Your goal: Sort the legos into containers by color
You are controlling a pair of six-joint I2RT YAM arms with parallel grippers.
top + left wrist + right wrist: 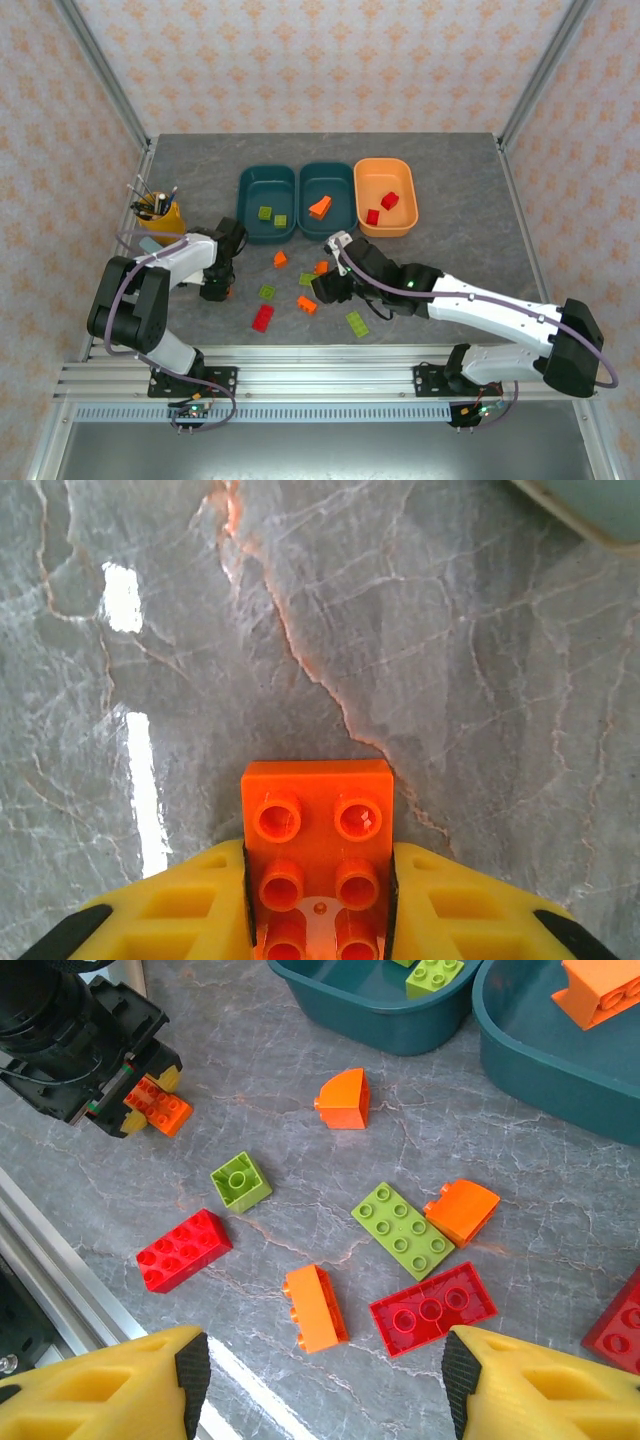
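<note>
The left end effector [320, 885] is clenched on an orange brick [318, 805], with its yellow fingers [180, 905] pressed against the brick's two long sides. The brick's long axis runs straight out along the fingers and its far end pokes past their tips. It is a glossy oblong with its studs facing the wrist, two across and at least three along. Whether it rests on the grey marbled table [470, 680] or hangs just above it is hard to judge. The left arm [150, 290] is folded tight, with the elbow back by its base and the wrist turned down. The right end effector [325, 1365] stands released above loose bricks, with a red oblong brick [432, 1309] and an orange oblong brick [316, 1307] just ahead of it. The right arm [500, 310] stretches low across the table.
</note>
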